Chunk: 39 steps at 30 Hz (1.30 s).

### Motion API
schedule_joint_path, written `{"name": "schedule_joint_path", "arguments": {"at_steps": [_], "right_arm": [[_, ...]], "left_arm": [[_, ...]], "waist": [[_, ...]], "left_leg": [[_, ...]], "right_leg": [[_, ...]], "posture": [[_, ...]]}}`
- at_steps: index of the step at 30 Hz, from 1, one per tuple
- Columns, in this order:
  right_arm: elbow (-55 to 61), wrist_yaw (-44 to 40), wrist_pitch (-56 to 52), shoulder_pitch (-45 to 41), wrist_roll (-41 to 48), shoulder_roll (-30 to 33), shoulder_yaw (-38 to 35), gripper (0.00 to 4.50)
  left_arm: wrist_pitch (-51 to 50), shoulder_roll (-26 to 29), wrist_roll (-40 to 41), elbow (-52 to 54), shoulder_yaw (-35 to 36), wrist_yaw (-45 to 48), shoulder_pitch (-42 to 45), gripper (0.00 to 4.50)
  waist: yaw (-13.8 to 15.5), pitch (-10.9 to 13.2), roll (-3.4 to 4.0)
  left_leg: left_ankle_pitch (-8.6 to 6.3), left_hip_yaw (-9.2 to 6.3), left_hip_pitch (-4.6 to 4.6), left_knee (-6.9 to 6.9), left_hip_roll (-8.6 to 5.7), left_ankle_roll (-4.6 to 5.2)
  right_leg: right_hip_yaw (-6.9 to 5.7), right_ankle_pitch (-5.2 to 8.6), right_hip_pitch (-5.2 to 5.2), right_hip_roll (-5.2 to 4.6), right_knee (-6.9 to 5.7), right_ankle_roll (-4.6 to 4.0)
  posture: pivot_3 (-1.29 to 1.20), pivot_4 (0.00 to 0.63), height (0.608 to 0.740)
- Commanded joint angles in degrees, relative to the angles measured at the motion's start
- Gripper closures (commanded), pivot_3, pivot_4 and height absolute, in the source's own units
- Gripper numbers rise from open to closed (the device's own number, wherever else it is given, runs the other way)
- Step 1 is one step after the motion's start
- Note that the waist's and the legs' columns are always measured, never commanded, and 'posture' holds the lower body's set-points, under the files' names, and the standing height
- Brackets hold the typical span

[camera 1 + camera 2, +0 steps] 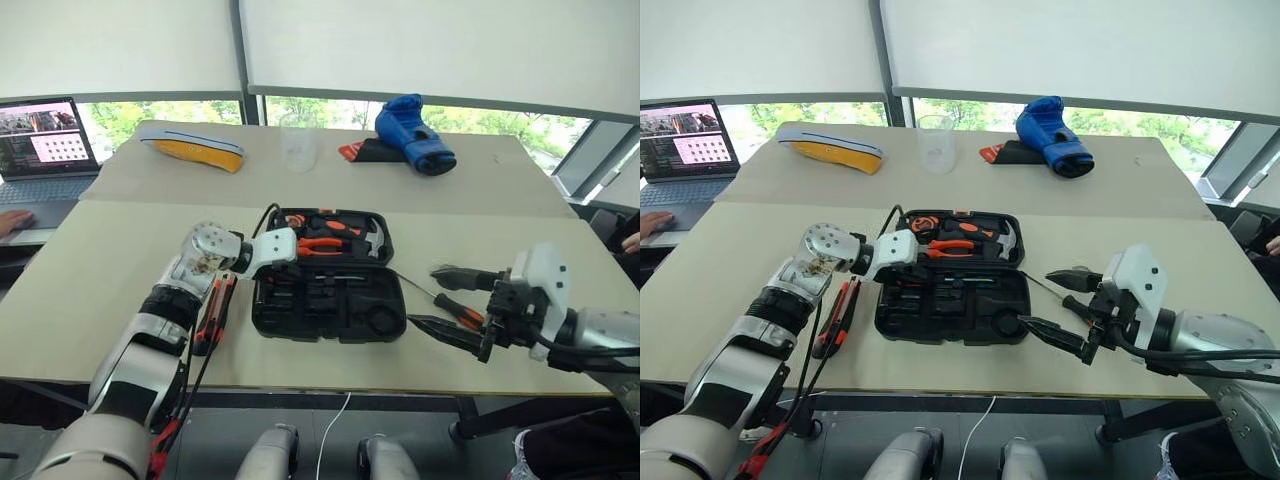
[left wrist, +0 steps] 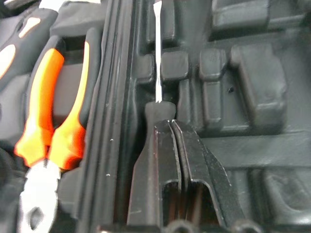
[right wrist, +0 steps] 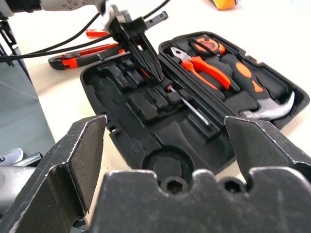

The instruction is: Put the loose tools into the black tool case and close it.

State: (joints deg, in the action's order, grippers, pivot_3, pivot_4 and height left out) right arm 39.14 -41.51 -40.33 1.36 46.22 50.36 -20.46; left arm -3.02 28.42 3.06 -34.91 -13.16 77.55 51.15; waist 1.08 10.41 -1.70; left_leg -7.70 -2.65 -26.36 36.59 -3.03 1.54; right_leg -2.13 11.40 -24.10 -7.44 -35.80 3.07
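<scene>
Reaching in from the case's left, the left gripper (image 3: pixel 146 58) angles down over the black tool case (image 1: pixel 330 312), jaws pressed together right at the handle end of a screwdriver (image 3: pixel 187 103) lying in a moulded slot of the near half. Orange-handled pliers (image 1: pixel 322 247) and a steel hammer (image 1: pixel 375 238) sit in the case's far half. Just right of the case, the right gripper (image 1: pixel 442 298) hovers roughly level, pointing toward it, jaws spread wide with nothing between them; a black-and-orange screwdriver (image 1: pixel 455 309) lies on the worktop (image 1: pixel 90 290) there. Left of the case, an orange-and-black utility knife (image 1: pixel 836 318) rests under the left forearm. Beyond the case sit a clear cup (image 1: pixel 936 143), a blue boxing glove (image 1: pixel 413 132) and a laptop (image 1: pixel 40 150) at far left, windows behind.
</scene>
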Motion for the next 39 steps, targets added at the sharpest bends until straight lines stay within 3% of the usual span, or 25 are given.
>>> {"name": "schedule_joint_path", "arguments": {"at_steps": [1,4,10,14,18,20,28,33,39], "right_arm": [[-1.7,2.4,-0.4,3.6,-2.2,-0.5,-4.7,0.0],[-4.5,2.7,0.4,6.2,-5.1,-0.3,-5.3,0.0],[-12.5,-0.4,2.4,3.1,-9.8,1.3,-1.0,0.0],[-22.9,-3.0,6.3,-2.6,-19.5,3.4,10.1,0.0],[-32.0,-3.8,9.2,-8.3,-23.3,0.6,14.8,0.0],[-32.7,-5.4,7.3,-9.1,-25.9,2.6,18.0,0.0],[-39.4,-4.4,11.3,-11.6,-28.9,0.3,17.1,0.0],[-39.3,-5.7,11.0,-11.5,-28.6,-0.1,17.4,1.25],[-37.7,-4.0,9.5,-9.8,-27.6,-0.6,14.0,3.41]], "left_arm": [[-15.6,3.1,14.0,14.6,8.7,3.4,0.8,3.37],[-31.2,6.9,25.3,24.5,12.1,8.0,-0.2,2.29],[-36.5,11.7,28.9,37.1,12.2,6.2,-5.8,0.18],[-33.7,14.0,27.4,43.5,10.5,5.9,-10.8,0.07],[-27.1,14.7,22.7,44.8,8.3,4.0,-13.9,0.07],[-24.0,15.2,20.9,44.5,7.4,3.9,-15.2,0.07],[-25.6,14.7,23.0,45.3,9.1,0.2,-15.6,0.07],[-25.2,14.9,23.4,44.4,8.8,0.0,-15.4,0.0],[-26.9,15.3,24.7,43.2,8.8,0.3,-14.8,0.0]], "waist": [[-0.1,0.0,0.0],[-0.4,0.0,0.03],[-0.7,0.0,0.18],[-0.9,0.0,0.19],[-0.8,0.0,0.24],[-0.6,0.1,0.3],[-0.4,0.1,0.31],[-0.4,0.1,0.31],[-0.3,0.1,0.32]], "left_leg": [[0.01,0.0,-0.01,0.0,-0.01,0.01],[0.11,0.0,-0.02,0.02,-0.05,0.18],[0.14,0.01,0.08,0.03,-0.04,0.23],[0.01,0.02,0.11,0.03,0.01,0.0],[0.0,0.02,0.07,0.03,0.01,-0.01],[0.0,0.03,0.07,0.03,-0.03,-0.01],[0.16,0.05,0.07,0.03,-0.04,0.25],[0.04,0.05,0.07,0.03,-0.03,0.05],[0.01,0.05,0.08,0.03,-0.03,0.01]], "right_leg": [[0.0,0.0,-0.02,0.0,0.01,0.0],[0.03,0.08,0.02,0.02,0.03,0.01],[0.1,0.13,0.04,0.05,0.0,-0.03],[0.1,0.26,0.04,0.06,-0.03,-0.44],[0.09,0.25,0.02,0.0,-0.05,-0.45],[0.11,0.24,0.01,-0.01,-0.05,-0.45],[0.1,0.35,-0.01,0.07,-0.03,-0.42],[0.11,0.35,0.01,0.07,-0.05,-0.44],[0.11,0.32,0.04,0.06,-0.06,-0.41]], "posture": [[0.0,0.15,0.74],[0.0,0.15,0.74],[0.0,0.15,0.74],[0.0,0.15,0.74],[0.0,0.15,0.74],[0.0,0.15,0.74],[0.0,0.15,0.74],[0.0,0.15,0.74],[0.0,0.15,0.74]]}}
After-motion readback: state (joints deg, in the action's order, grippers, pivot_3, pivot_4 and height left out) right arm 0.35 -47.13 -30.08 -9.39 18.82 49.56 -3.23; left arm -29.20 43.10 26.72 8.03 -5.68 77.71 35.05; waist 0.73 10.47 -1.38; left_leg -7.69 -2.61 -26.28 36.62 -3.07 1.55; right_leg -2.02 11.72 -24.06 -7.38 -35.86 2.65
